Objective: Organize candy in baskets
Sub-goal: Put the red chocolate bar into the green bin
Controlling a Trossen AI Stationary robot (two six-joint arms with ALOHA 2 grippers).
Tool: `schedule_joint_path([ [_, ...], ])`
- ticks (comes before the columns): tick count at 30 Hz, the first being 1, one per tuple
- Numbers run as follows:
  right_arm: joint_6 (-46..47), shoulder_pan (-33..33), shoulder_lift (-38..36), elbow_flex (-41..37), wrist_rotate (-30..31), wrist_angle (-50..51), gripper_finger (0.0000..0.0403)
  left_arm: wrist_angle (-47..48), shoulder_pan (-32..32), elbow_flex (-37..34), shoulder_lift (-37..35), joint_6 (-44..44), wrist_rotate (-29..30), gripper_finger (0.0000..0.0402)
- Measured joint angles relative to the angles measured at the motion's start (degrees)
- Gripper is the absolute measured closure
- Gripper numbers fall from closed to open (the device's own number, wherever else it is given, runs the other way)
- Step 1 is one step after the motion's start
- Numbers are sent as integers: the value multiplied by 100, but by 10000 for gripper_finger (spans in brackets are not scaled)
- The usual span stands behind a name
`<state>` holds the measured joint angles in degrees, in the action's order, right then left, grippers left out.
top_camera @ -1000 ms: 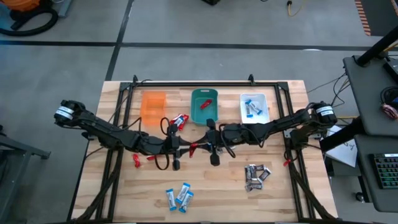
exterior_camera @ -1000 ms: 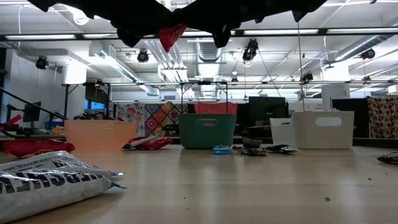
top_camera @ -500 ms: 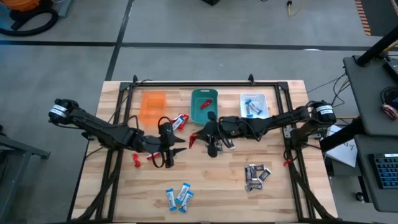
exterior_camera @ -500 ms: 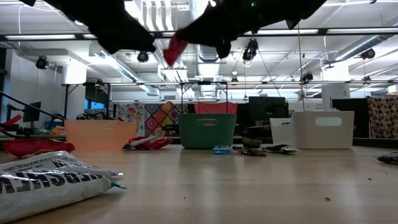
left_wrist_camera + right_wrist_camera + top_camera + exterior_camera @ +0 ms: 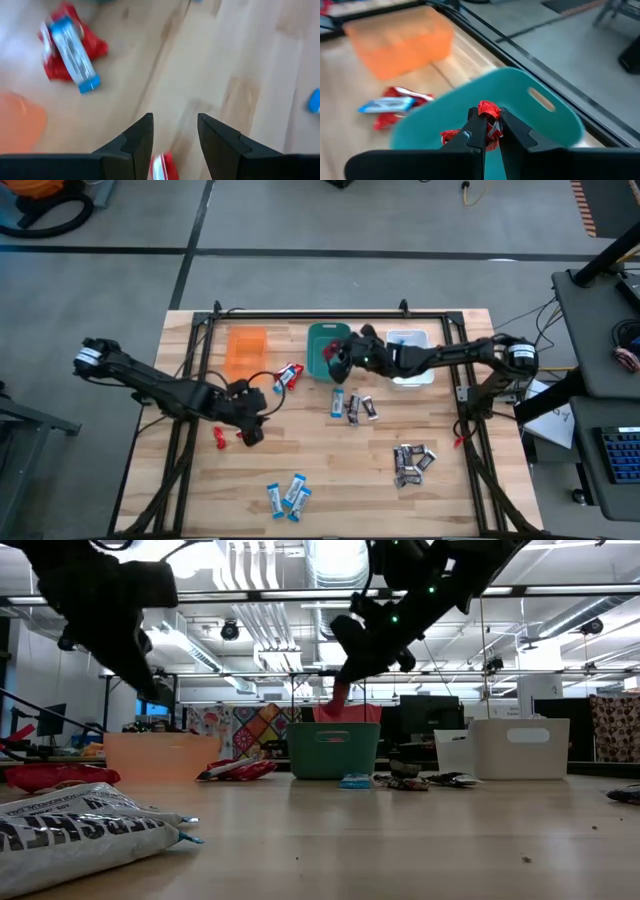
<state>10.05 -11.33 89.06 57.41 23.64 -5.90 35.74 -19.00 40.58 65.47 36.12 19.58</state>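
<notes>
1. The right end effector hangs over the teal basket at the far edge of the surface, its fingers clamped on a red candy.
2. Inside that teal basket another red candy lies on the bottom.
3. The left end effector is over the left half of the surface, its fingers parted with nothing between them; bare wood shows in the gap.
4. Just beneath and in front of it lies a red candy near the left edge, with a second red piece beside it.
5. The orange basket stands at the far edge, left of the teal one; the whitish basket stands right of it and holds blue-and-white candy.
6. Between the orange and teal baskets sits a small heap of red candies with one blue-and-white bar on top.
7. In the middle of the surface lie a blue-and-white bar and two dark silver-grey bars side by side.
8. A cluster of dark silver-grey bars rests toward the right edge, nearer the front.
9. Three blue-and-white bars lie close to the near edge, left of centre.
</notes>
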Motion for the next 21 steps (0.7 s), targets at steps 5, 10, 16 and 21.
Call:
schedule_joint_path([
  [5,3,-133,2,0,-2,217,375,246,0,0,180,217,-543,264],
  [10,-14,-136,2,0,0,243,374,314,-4,0,349,300,-844,264],
  [16,-60,-136,4,0,1,241,369,434,-4,0,511,379,-997,264],
  [21,-105,-131,4,0,0,243,340,439,-4,0,638,429,-1125,264],
])
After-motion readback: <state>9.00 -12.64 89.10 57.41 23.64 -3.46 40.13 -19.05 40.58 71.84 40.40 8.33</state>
